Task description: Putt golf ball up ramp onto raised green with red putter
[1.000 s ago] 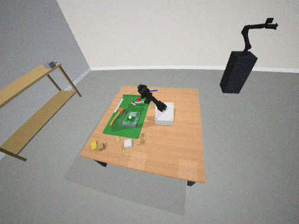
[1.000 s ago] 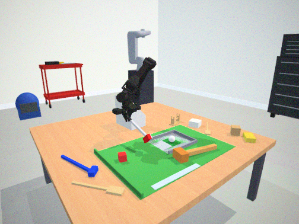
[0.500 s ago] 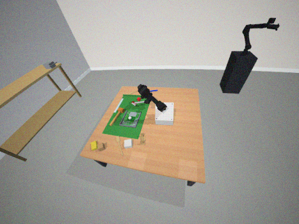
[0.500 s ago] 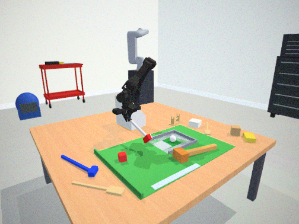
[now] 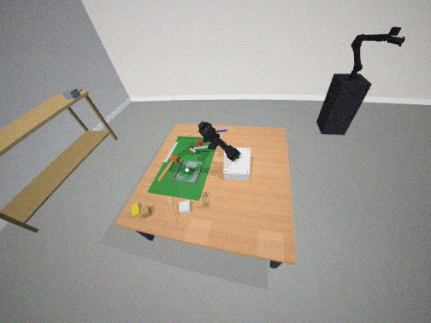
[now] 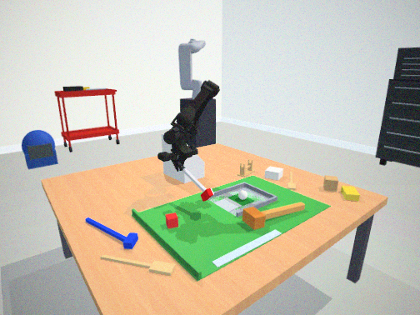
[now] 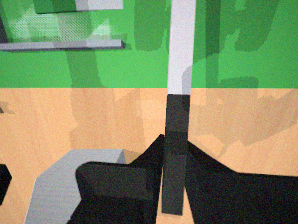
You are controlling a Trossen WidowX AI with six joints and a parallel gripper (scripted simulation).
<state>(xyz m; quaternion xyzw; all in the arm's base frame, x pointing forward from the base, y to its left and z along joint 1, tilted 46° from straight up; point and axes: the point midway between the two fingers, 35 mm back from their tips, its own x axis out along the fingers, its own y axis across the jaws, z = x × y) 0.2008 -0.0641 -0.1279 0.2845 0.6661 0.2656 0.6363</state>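
- Exterior view: gripper (image 6: 180, 162) clamped on red putter (image 6: 199, 186) grip; shaft runs to approx 4 o'clock, head low by raised green (image 6: 246, 199).
- Golf ball (image 6: 242, 194) sits inside green's frame (looks settled), approx 3 o'clock of putter head, near but apart.

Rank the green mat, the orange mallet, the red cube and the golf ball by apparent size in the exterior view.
1. Green mat, by far the largest.
2. Orange mallet.
3. Red cube.
4. Golf ball, smallest; it sits farther from the camera than the cube, so that gap is less sure.

White walls, grey floor (image 6: 292, 150), red cart (image 6: 87, 112), seemingly black cabinet (image 6: 400, 125)
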